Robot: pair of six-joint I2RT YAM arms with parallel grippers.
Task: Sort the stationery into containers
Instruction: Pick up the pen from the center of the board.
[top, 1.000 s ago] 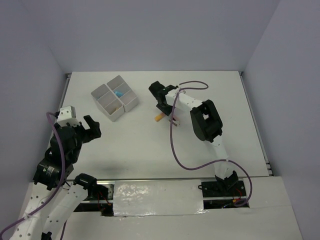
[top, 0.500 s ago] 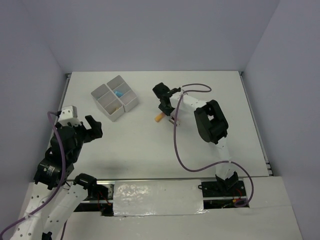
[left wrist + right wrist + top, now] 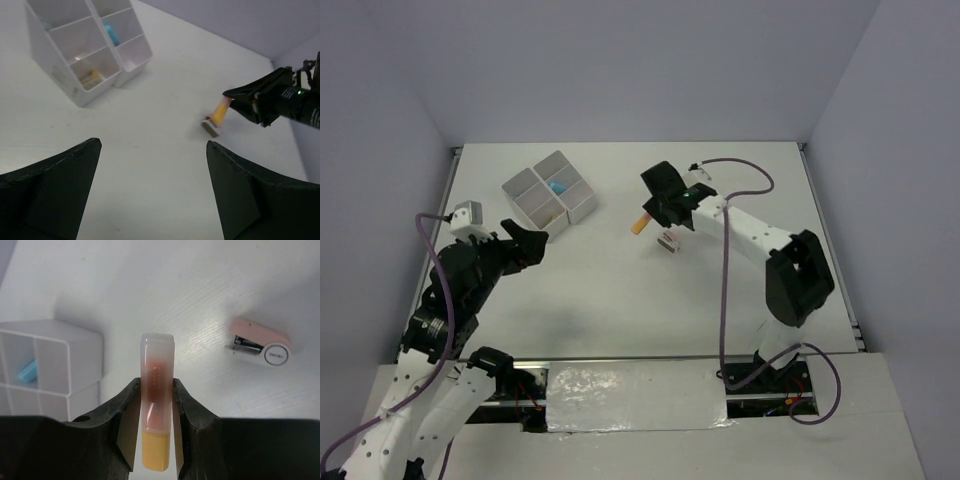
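My right gripper (image 3: 653, 212) is shut on an orange marker (image 3: 641, 224) with a clear cap and holds it well above the table, right of the containers. In the right wrist view the marker (image 3: 156, 405) stands pinched between both fingers (image 3: 131, 405). The containers (image 3: 549, 195) are a white 2x3 block at the back left. One compartment holds a light blue item (image 3: 112, 35), and another holds a yellowish item (image 3: 91, 76). My left gripper (image 3: 532, 243) is open and empty, in front of the containers. In its wrist view the fingers (image 3: 50, 185) frame bare table.
A small pink and white stapler (image 3: 669, 241) lies on the table just right of the held marker, and it also shows in the right wrist view (image 3: 260, 346). The right arm's purple cable (image 3: 725, 300) hangs over the table's right half.
My right gripper closed on the orange marker and lifted it off the table, while its arm swung out to the right. My left gripper moved right, toward the containers.
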